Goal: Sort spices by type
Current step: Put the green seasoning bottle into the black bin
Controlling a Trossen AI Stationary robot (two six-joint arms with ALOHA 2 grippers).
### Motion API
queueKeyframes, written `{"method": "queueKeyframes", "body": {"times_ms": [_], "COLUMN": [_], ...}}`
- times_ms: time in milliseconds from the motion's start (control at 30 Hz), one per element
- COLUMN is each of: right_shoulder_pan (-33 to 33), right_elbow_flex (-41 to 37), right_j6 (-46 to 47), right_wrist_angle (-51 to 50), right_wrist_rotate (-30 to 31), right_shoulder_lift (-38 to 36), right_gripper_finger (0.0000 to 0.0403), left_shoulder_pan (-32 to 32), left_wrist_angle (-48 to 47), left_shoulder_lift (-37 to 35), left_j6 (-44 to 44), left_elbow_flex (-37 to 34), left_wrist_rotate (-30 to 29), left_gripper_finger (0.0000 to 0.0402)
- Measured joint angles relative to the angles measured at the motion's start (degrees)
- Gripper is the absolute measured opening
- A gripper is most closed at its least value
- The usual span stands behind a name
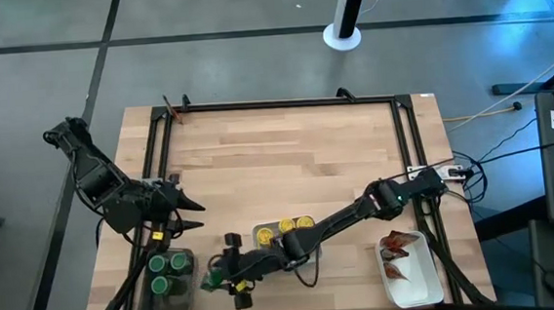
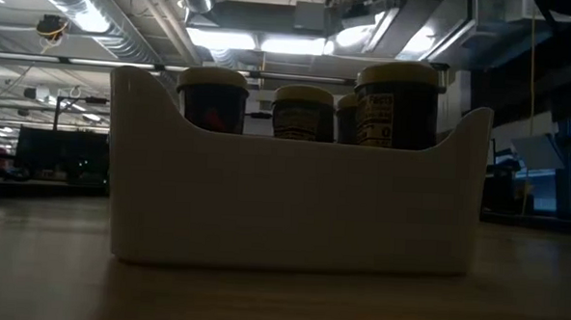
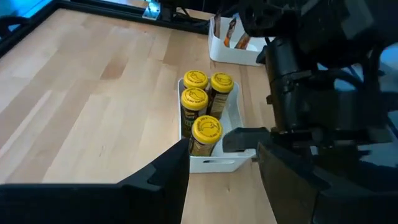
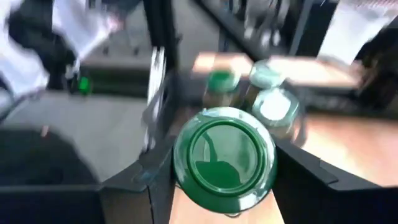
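A: Carrying a green-capped jar (image 1: 210, 276), the right claw (image 1: 217, 273) reaches across the lower middle of the high view toward the dark bin (image 1: 170, 297) at lower left, which holds more green jars (image 1: 167, 265). The next move calls for lowering it into a free spot there.

B: And the left claw (image 1: 195, 210)?

A: Waiting at left, fingers parted, empty. The right wrist view shows the jar (image 4: 225, 158) clamped between the fingers.

B: Surroundings?

A: Pale wood tabletop (image 1: 287, 154); the low view shows a white tray (image 2: 293, 204) and a dim ceiling with pipes.

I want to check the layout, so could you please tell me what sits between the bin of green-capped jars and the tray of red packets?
The white tray of yellow-capped jars, seen in the high view.
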Motion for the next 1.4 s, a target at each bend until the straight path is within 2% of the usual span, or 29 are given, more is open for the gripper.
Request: {"method": "queueKeyframes", "body": {"times_ms": [200,433,700,767,933,1033,1200,1400], "right_shoulder_pan": [0.04,-0.11,-0.13,-0.15,-0.13,-0.07,0.36,1.88], "right_elbow_flex": [-0.02,-0.03,0.02,0.03,-0.07,-0.04,-0.04,-0.04], "right_j6": [2.81,2.91,2.92,2.94,3.0,3.37,2.73,2.76], "right_wrist_angle": [-13.0,-17.82,-16.89,-17.06,-15.85,-15.96,-17.46,-28.18], "right_wrist_rotate": [1.07,1.53,1.44,1.43,1.5,1.5,1.59,2.04], "right_shoulder_lift": [0.0,0.7,1.84,2.05,2.71,1.77,-2.55,-9.01], "right_gripper_finger": [0.0207,0.0207,0.0208,0.0225,0.0315,0.0352,0.0375,0.0377], "left_shoulder_pan": [-0.58,-0.53,-0.56,-0.55,-0.39,-0.23,0.73,3.82], "left_wrist_angle": [0.03,0.0,0.03,-0.01,0.16,0.72,2.02,2.6], "left_shoulder_lift": [1.26,2.77,3.35,3.35,3.31,3.31,3.31,3.31], "left_j6": [-0.17,-0.17,-0.14,-0.19,0.33,0.3,1.52,3.88], "left_elbow_flex": [0.0,0.0,0.0,0.0,0.0,0.0,0.0,0.0], "left_wrist_rotate": [0.65,0.65,0.67,0.67,0.67,0.65,0.87,5.18], "left_gripper_finger": [0.0171,0.0171,0.0171,0.0171,0.0171,0.0171,0.0185,0.0251]}}
